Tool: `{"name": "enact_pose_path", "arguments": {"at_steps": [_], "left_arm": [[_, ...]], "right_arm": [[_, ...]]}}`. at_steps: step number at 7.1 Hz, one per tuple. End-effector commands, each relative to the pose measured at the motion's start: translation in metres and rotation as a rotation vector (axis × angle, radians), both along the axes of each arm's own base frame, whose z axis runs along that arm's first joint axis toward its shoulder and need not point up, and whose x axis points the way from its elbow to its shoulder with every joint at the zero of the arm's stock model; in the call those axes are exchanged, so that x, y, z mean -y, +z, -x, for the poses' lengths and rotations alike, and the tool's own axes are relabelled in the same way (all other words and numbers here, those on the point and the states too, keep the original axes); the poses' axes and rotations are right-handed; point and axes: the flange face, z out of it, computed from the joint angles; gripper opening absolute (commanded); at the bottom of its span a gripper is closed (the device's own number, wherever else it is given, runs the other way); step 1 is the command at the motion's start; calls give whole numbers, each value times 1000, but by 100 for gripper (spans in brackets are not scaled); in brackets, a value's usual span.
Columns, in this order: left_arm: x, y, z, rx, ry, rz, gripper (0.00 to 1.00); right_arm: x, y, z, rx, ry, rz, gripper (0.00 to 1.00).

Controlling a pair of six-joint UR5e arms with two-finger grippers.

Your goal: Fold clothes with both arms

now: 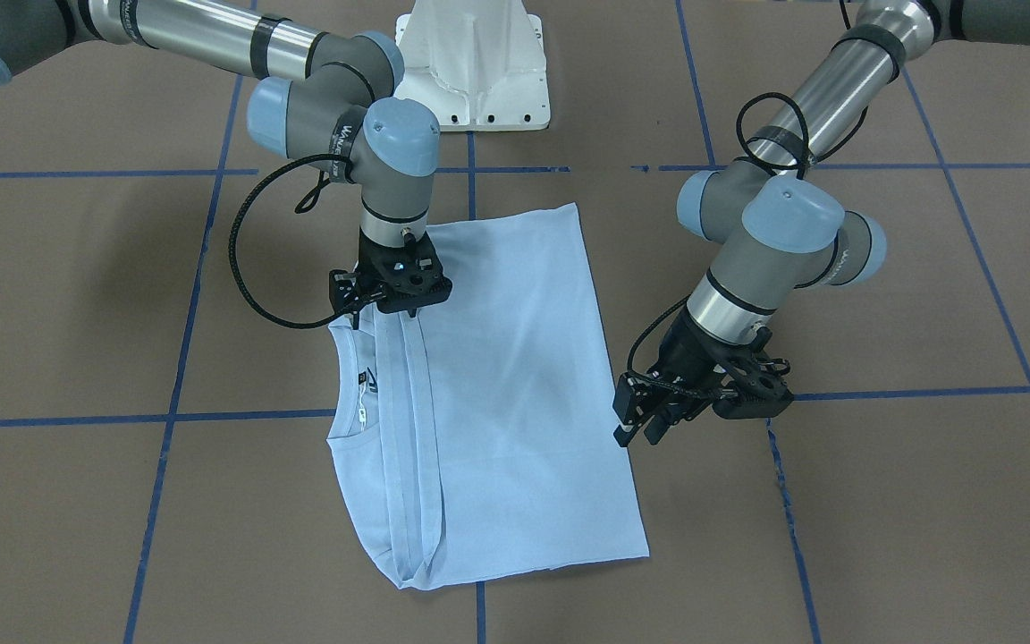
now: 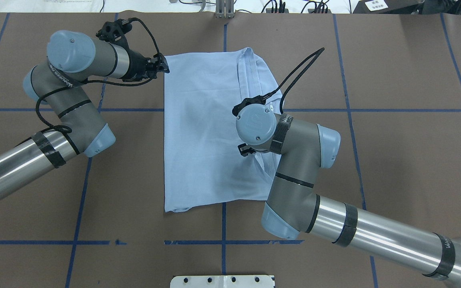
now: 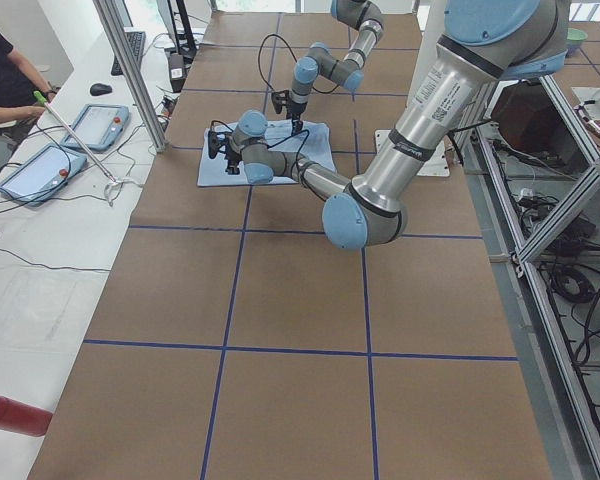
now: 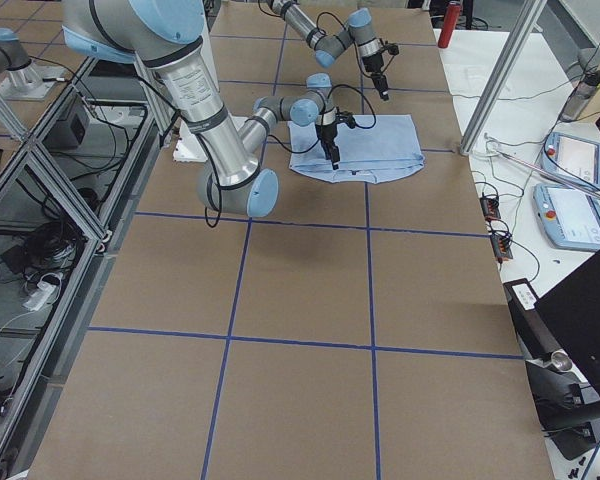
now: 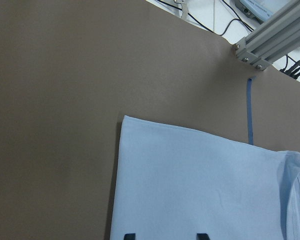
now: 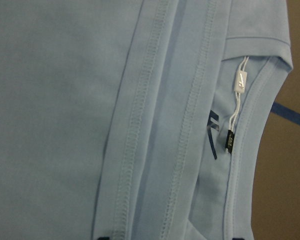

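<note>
Brown tabletop (image 1: 77,295) marked off by blue tape lines (image 1: 175,376) carries a light blue T-shirt (image 1: 515,385). The shirt lies flat in the middle of the tabletop, in front of the white pedestal base (image 1: 475,63). It is partly folded into a long rectangle running from the robot's edge toward the operators' edge. On the robot's right side of it a flap is turned over, so two stitched hems (image 6: 135,130) run side by side along its length. Beside them the ribbed collar (image 6: 246,145) lies exposed, with a small white tag on a string (image 6: 241,80) and a dark print (image 6: 213,135) inside the neck.

The right gripper (image 1: 385,313) points straight down over those hems, near the collar. Its fingers are spread, with the hems between the tips and nothing pinched. Whether the tips touch the cloth cannot be told.

The left gripper (image 1: 640,436) hangs tilted at the opposite long edge of the shirt, just beside the corner nearest the operators' edge. Its fingers are spread too and hold nothing.

Off the tabletop, on a white bench, lie two tablets (image 3: 100,125), and a person's arm (image 3: 5,95) shows at that bench.
</note>
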Motion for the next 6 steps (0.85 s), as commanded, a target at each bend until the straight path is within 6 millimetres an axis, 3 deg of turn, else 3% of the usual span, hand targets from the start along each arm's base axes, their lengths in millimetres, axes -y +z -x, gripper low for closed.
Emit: {"name": "enact_pose_path", "arguments": {"at_steps": [1,4,5,6], "left_arm": [[-1,-3,0,-12,-6,15,52],[-1,-2,0,-11,-6,16,53],[-1,-2,0,-10,-7,17,53],[-1,-2,-1,-10,-5,17,53]], "right_arm": [[-2,-2,1,11,20,19,86],[-17,2,8,16,26,41,86],[-18,14,5,4,16,42,85],[-15,15,-13,22,16,56,86]]}}
